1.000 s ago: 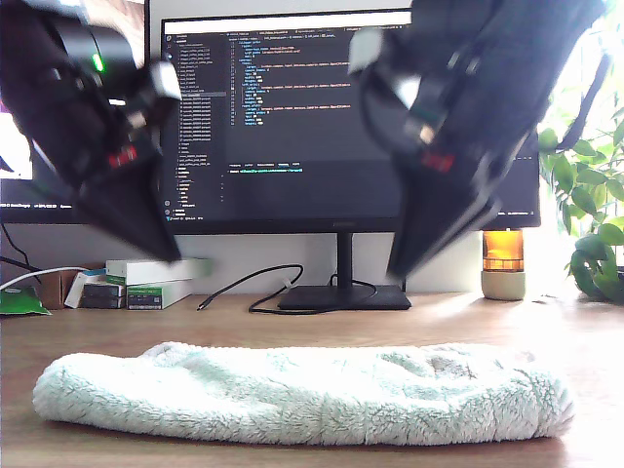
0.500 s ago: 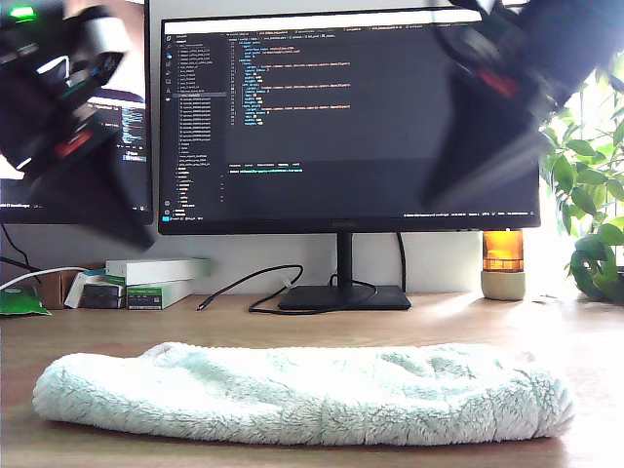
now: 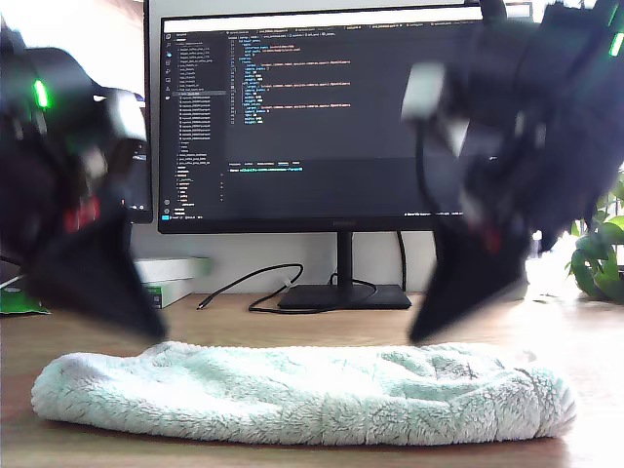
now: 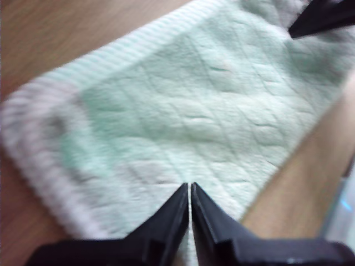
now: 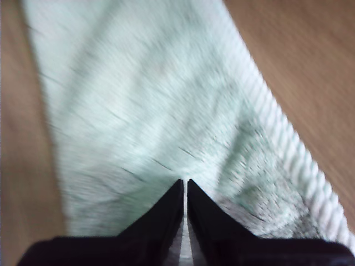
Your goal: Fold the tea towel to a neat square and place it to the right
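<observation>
Tea towel [image 3: 302,395]: one, pale mint, fluffy, lying folded on the wooden surface [image 3: 585,341] in front of the monitor [image 3: 322,117]; its long axis runs from the exterior view's left to its right.
Hem: whitish ribbed cord [image 5: 299,160] along the towel's edge.
End effectors: two, both black, both above the towel.
First end effector [image 4: 190,191]: clenched, jaws together, nothing between them.
Second end effector [image 5: 184,185]: clenched, empty.
Containers: one amber jar, mostly hidden behind an arm.
</observation>
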{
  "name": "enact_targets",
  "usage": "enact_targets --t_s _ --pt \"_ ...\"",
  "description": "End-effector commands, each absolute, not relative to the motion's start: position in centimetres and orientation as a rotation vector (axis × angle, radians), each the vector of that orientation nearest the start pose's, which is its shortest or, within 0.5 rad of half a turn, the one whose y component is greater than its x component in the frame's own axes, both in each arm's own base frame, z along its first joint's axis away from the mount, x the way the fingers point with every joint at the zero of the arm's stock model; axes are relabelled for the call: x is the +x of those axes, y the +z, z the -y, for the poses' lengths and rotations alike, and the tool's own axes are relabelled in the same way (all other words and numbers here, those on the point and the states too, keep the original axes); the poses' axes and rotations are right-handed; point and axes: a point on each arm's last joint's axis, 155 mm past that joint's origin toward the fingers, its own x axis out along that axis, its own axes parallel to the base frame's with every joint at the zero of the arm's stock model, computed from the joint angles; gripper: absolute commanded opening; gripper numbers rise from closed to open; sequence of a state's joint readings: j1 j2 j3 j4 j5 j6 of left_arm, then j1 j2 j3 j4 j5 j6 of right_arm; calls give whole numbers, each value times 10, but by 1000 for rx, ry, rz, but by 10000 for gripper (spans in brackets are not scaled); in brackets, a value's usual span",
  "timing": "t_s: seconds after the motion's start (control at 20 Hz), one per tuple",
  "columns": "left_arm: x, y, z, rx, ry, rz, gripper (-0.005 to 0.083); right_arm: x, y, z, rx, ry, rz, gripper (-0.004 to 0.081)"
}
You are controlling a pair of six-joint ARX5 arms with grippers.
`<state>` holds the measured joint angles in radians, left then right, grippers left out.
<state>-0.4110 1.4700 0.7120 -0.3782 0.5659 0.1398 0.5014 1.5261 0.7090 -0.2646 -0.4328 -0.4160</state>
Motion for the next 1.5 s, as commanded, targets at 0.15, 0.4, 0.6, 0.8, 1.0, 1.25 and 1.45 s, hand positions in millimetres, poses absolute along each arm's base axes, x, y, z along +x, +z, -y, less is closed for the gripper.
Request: enact_targets --t_s 0.15,0.4,0.6,0.8,1.0,1.25,1.45 --pt "244 22 207 8 -885 -1164 -21 251 1 -220 -374 1054 -994 -11" --pt "261 -1 206 -3 -814 -1177 -21 250 -9 -215 -354 1014 -1050 -11" --pt "287 -9 184 114 -664 -1151 -21 249 -19 -197 -345 880 -1146 -11" --pt "308 6 189 170 -680 -1077 -21 235 -28 -185 -260 732 -1286 -11" --pt "312 5 203 183 -710 -1047 -21 219 -28 -201 -195 696 -1340 -11" --pt "310 -15 220 207 -747 -1046 -21 195 -31 -212 -188 666 -1409 -11" --pt "320 -18 226 227 -746 -1019 -21 185 -34 -208 -185 627 -1456 -11"
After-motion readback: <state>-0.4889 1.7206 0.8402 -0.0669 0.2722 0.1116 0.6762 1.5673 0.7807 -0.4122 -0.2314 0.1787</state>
